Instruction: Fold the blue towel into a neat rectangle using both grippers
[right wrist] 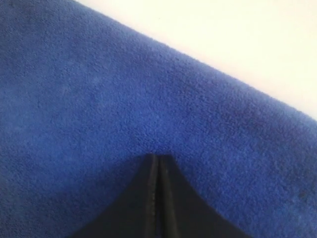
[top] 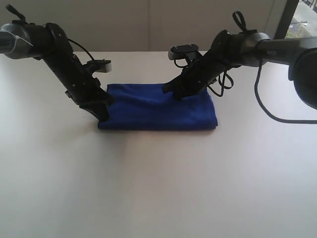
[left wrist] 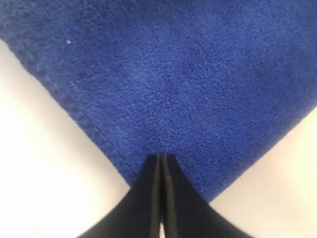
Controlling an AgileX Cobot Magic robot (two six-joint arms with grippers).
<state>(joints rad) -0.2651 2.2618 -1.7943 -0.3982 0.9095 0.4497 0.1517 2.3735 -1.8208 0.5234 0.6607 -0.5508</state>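
White table (top: 158, 188), far half: the blue towel (top: 153, 111) lies folded flat. Your left gripper (top: 104, 116) meets its near-left corner, your right gripper (top: 177, 95) touches near its far edge; both jaws closed.

Lab-type room: bare white table (top: 158, 193), plain pale wall (top: 143, 25), window (top: 303, 20) at one corner, black left arm (top: 64, 59) and right arm (top: 237, 49) over table.

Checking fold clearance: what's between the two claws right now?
Only the blue towel. In the exterior view its surface runs from the left claw to the right claw, with nothing else lying on it. Wrist views show just cloth at each tip.
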